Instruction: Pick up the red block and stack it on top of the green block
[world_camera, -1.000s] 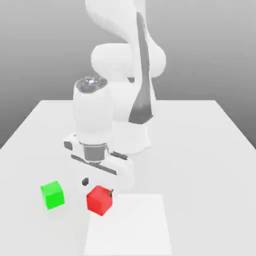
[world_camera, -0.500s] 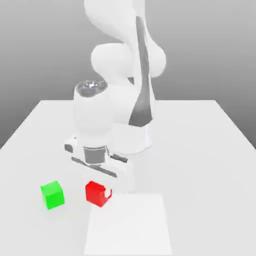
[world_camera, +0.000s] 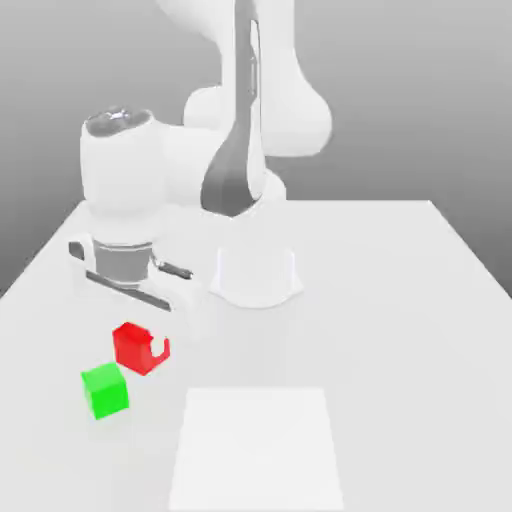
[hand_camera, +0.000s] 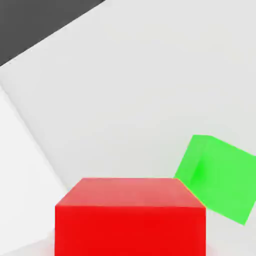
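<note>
A white square lies on the pale table (world_camera: 400, 330).

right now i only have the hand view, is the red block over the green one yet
Observer: No. In the exterior view the red block sits up and to the right of the green block, not over it.
Operator: ok and whats around the arm base
Observer: The white base stands on the table, toward its far edge.
Operator: anything on the exterior view's left of the green block
Observer: Just bare tabletop there.
</note>
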